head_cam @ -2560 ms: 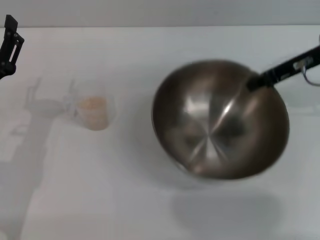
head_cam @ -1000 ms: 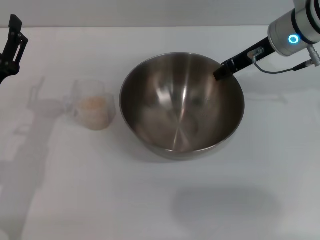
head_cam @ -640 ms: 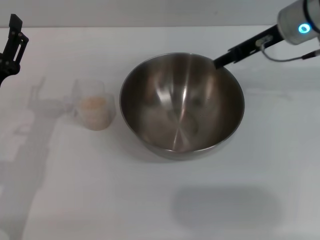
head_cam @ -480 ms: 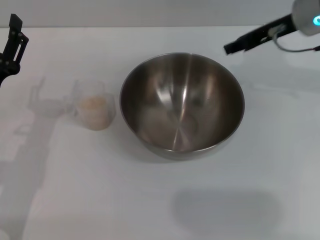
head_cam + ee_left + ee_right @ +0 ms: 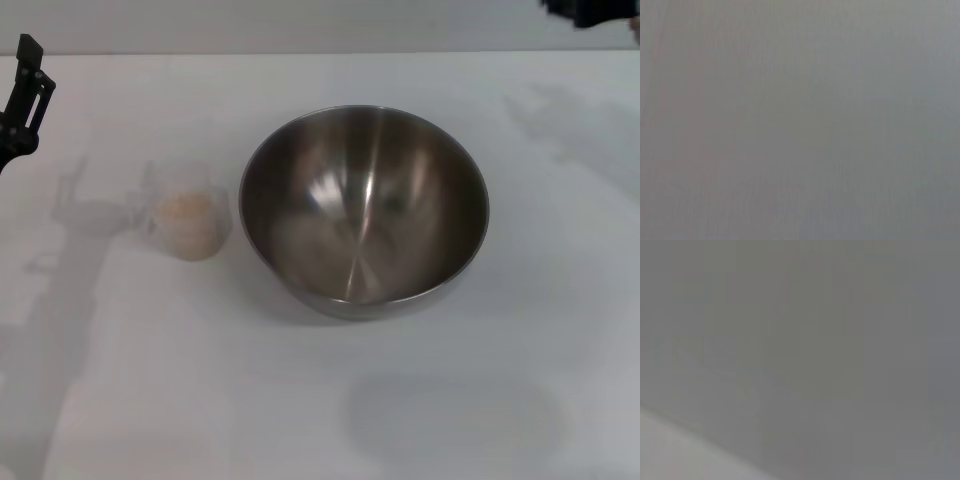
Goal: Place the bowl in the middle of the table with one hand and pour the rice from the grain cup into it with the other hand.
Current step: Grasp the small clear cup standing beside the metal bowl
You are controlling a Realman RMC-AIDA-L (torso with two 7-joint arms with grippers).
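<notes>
Best taken by its side handle: grain cup (image 5: 186, 218), probably light, slippery, easily spilled; left gripper (image 5: 22, 88) open and empty.

1. The head view looks forward and down from above at the table (image 5: 320, 400), with the bowl (image 5: 364, 210) near centre and the grain cup (image 5: 187, 222) at 9 o'clock of it.
2. Both wrist views show only plain grey.
3. No recognisable part is shared by any 2 views.
</notes>
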